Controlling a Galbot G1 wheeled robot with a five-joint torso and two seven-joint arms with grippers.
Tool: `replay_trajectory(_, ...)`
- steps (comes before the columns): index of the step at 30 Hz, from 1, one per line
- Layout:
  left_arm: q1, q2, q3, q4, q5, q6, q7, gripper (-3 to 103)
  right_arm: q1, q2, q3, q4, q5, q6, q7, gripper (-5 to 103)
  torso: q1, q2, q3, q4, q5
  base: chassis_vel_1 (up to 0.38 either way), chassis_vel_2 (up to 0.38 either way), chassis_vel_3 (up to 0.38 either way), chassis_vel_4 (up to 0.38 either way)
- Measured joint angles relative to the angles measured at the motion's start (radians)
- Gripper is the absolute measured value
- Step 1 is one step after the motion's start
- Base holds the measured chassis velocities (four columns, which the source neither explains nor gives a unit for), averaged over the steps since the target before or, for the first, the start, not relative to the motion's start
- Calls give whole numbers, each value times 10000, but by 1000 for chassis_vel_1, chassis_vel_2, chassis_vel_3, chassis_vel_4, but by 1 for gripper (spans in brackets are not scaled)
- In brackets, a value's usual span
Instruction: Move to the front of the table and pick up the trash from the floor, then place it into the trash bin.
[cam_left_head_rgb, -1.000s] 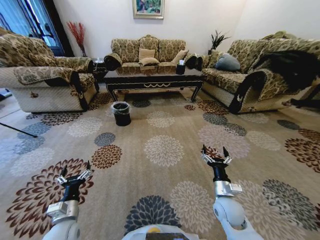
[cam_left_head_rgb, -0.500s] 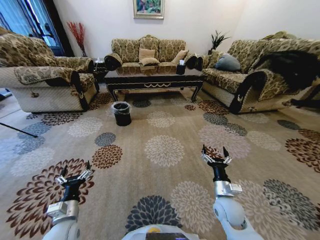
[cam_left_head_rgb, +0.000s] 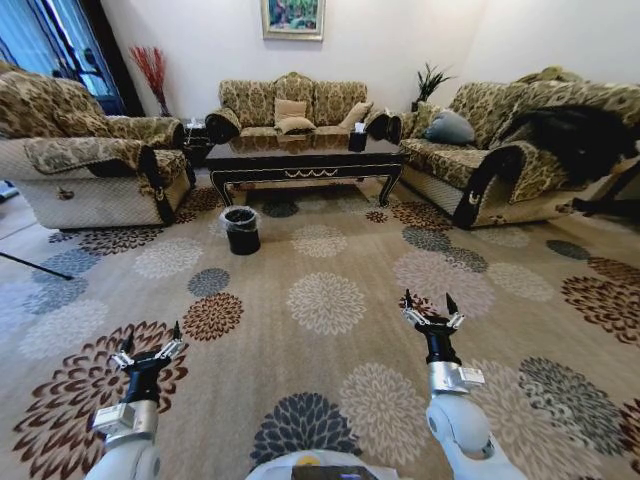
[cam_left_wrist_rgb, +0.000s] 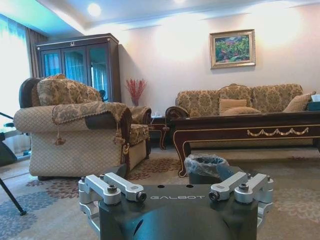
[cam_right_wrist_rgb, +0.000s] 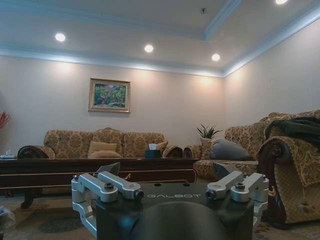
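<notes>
Left pincer and right pincer – both spread, empty, held low over floor. Bin well ahead of left pincer, just before worktop – sofas around. Trash too small to tell.

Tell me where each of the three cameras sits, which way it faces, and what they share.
Head view: high on the robot, looking forward and down over the flower-patterned beige carpet; both arms show, left pincer and right pincer open.
Left wrist view: low, behind the left pincer, facing the small black lined trash bin and long dark-brown glossy coffee table.
Right wrist view: low, behind the right pincer, facing that table and the framed painting.
Shared: table, patterned sofa, painting.
</notes>
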Motion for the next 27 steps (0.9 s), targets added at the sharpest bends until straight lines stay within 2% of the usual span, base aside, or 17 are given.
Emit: replay_trajectory(27, -1, 0, 0, 0, 0, 0, 0, 100, 0, 0, 0, 0, 0, 0, 0, 100, 296, 1075, 779, 0, 0, 0, 0, 0, 0)
